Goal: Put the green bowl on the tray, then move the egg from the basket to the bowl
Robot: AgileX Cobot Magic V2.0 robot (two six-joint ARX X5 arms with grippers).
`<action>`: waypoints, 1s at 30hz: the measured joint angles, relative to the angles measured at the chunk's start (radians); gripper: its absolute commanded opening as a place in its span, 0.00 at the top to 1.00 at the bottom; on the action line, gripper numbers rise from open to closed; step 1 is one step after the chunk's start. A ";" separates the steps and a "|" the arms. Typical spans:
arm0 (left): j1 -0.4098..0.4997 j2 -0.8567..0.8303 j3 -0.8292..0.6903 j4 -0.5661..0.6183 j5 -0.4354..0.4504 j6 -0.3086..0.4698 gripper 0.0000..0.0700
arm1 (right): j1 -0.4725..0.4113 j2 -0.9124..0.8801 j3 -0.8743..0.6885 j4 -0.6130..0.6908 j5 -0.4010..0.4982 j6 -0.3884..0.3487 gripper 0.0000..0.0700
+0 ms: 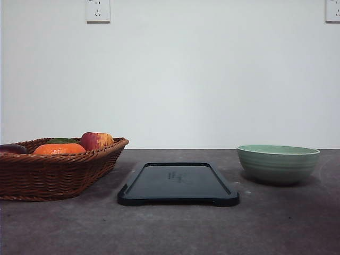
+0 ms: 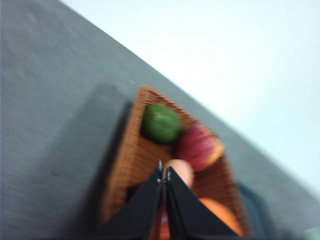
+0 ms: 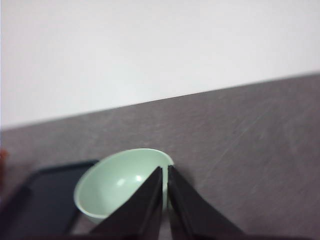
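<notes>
egg (image 2: 181,171) in basket (image 1: 50,172), green bowl (image 1: 277,163) empty

Your left gripper (image 2: 164,173) and right gripper (image 3: 165,172) both show two matte black, flat, wedge-shaped fingers tapering to thin tips, the left gripper with small pale metallic glints at the tips; no cables, screws or markings are legible.

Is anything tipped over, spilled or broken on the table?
Nothing stands out. The green bowl sits upright on the table, right of the dark tray, which lies flat. The basket on the left stands level with its fruit inside. No spills or cracks show.
</notes>
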 measured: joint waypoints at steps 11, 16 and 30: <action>0.000 0.000 0.040 0.152 -0.034 -0.125 1.00 | 0.000 0.001 0.019 0.162 -0.026 0.202 0.99; 0.000 0.028 0.143 0.146 -0.094 -0.002 1.00 | 0.000 0.047 0.112 0.122 -0.026 0.158 0.99; 0.000 0.449 0.547 -0.114 0.008 0.309 1.00 | 0.000 0.408 0.494 -0.148 -0.068 -0.057 0.99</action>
